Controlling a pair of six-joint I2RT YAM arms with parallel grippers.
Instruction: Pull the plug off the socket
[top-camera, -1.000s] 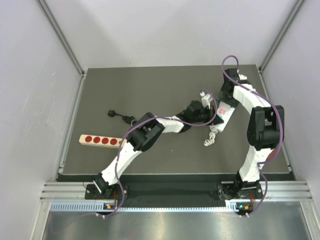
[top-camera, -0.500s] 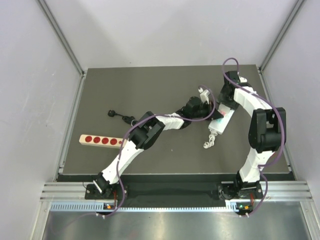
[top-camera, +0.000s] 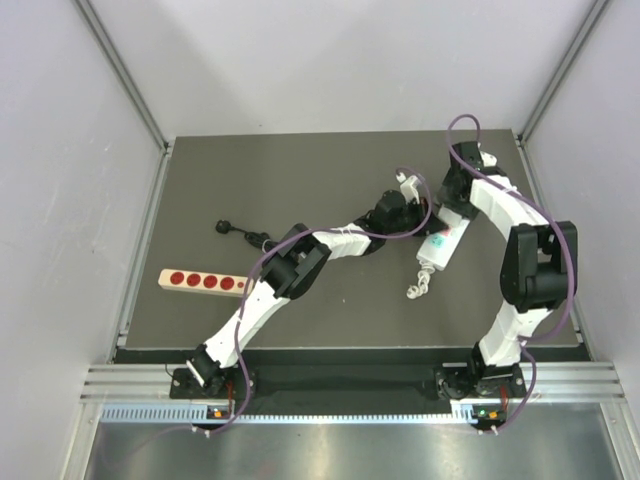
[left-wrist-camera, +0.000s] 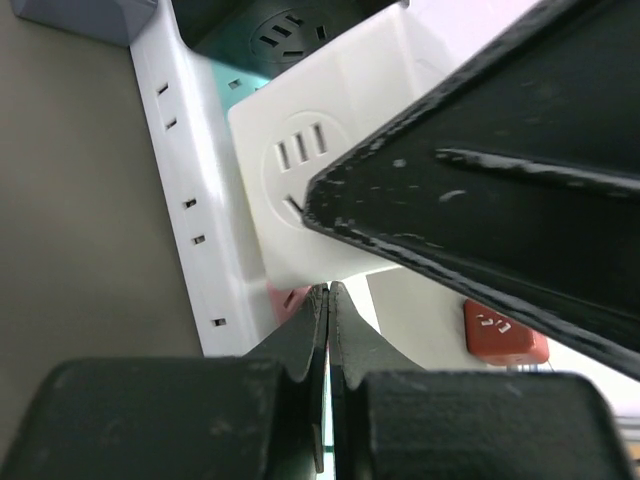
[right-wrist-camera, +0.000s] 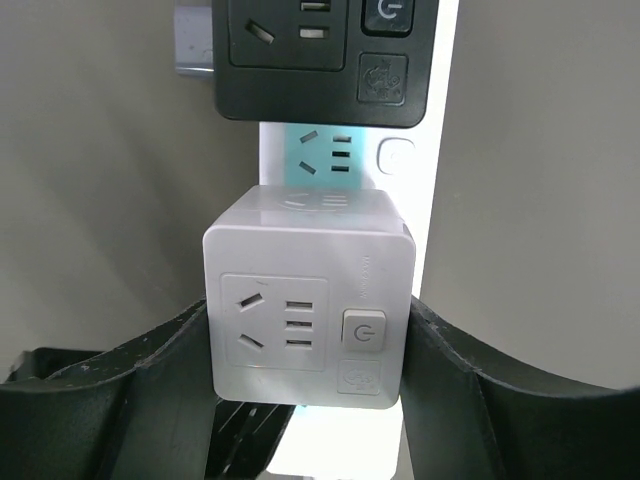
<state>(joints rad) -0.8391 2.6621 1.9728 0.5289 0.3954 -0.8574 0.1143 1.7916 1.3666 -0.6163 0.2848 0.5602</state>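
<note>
- The right gripper (right-wrist-camera: 306, 325) is clamped on the white cube plug (right-wrist-camera: 308, 300). One black finger (right-wrist-camera: 160, 370) presses the cube's side at 9 o'clock, and the other presses the side at 3 o'clock.
- In the right wrist view the cube sits over the white power strip (right-wrist-camera: 425, 200), with its outlet face and square power button turned toward the camera. Whether its pins are seated in the strip or clear of it cannot be told.
- At 12 o'clock of the cube a cyan outlet face (right-wrist-camera: 322, 155) of the strip shows. Beyond it a black cube adapter (right-wrist-camera: 320, 55) stands on the same strip.
- The left gripper (left-wrist-camera: 328, 300) is clenched with nothing between its fingers. Its tips lie at 6 o'clock of the cube, just beside the strip's long edge, where a sliver of pink outlet face (left-wrist-camera: 285, 297) shows.
- In the left wrist view the right gripper's black finger crosses the cube from 3 o'clock and hides much of it.
- From above, the strip lies on the dark table (top-camera: 300, 170) at 3 o'clock of its centre, running from 1 toward 7 o'clock. Both grippers meet over its far half.
- Its short white cord (top-camera: 416, 286) curls from the near end toward 7 o'clock.
- A beige strip with red round spots (top-camera: 203, 281) lies at 8 o'clock, well apart from the arms' tips.
- A black plug on a cord (top-camera: 225, 228) lies at 9 o'clock.
</note>
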